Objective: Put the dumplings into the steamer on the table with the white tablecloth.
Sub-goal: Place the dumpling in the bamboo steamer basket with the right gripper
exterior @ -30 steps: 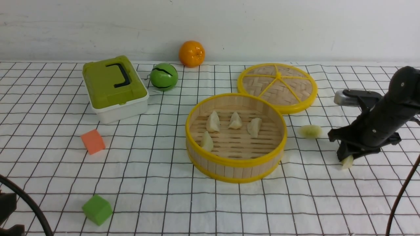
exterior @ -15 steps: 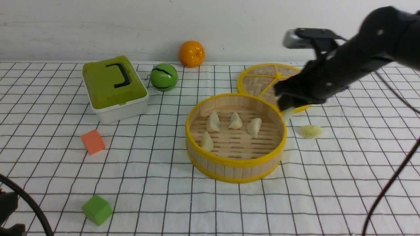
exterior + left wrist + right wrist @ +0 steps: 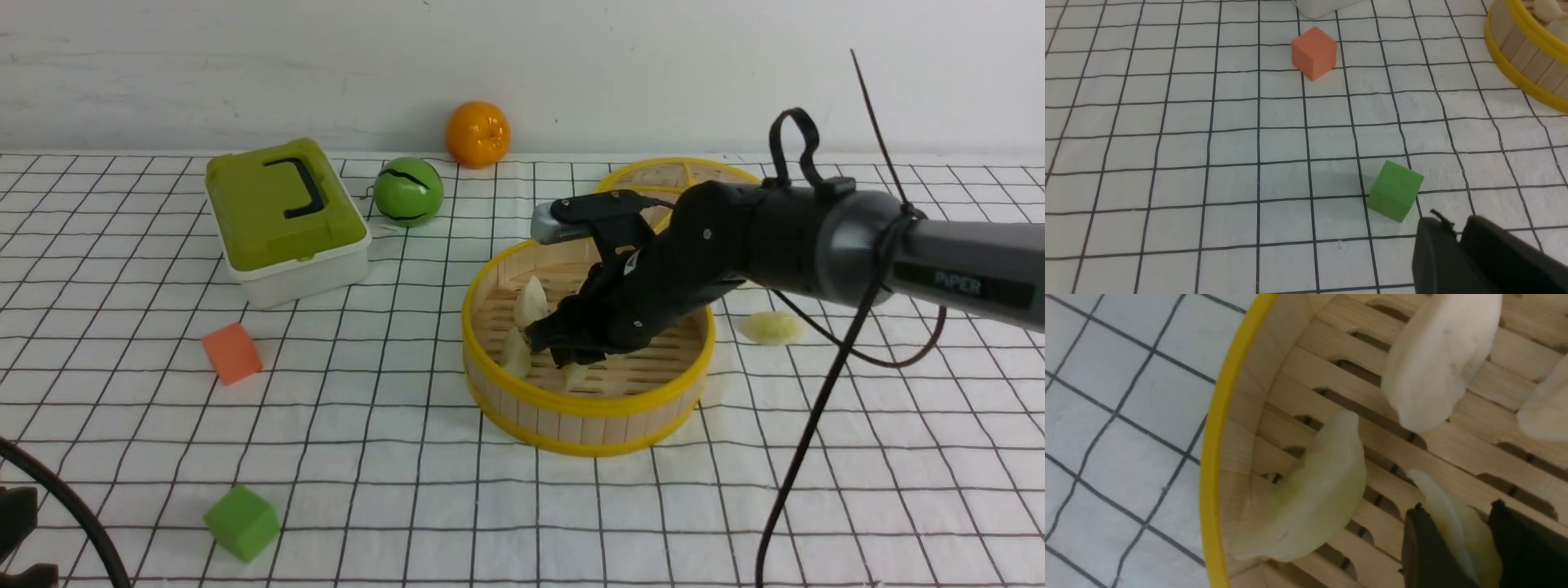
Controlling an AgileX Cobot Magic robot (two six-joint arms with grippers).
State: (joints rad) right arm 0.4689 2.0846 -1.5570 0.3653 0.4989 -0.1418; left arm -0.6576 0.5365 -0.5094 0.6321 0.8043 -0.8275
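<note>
The round bamboo steamer (image 3: 588, 406) with yellow rims stands mid-table on the white tablecloth (image 3: 408, 457). My right gripper (image 3: 571, 365) reaches down inside it, shut on a pale yellowish dumpling (image 3: 575, 375) close to the slatted floor. In the right wrist view that held dumpling (image 3: 1457, 531) sits between the black fingers (image 3: 1423, 551). Two more dumplings (image 3: 531, 302) (image 3: 516, 353) show in the basket; the arm hides the rest. One dumpling (image 3: 771, 327) lies on the cloth right of the steamer. My left gripper (image 3: 1457, 228) hovers slightly open and empty near the front left.
The spoked woven lid (image 3: 653, 175) lies behind the steamer, partly covered by the arm. A green-lidded box (image 3: 286, 220), a green ball (image 3: 407, 192) and an orange (image 3: 477, 133) stand at the back left. An orange cube (image 3: 232, 352) and a green cube (image 3: 242, 523) lie front left.
My right arm has lifted a dumpling from the cloth at the right, carried it left over the rim and lowered it into the steamer. The left arm stays put.
</note>
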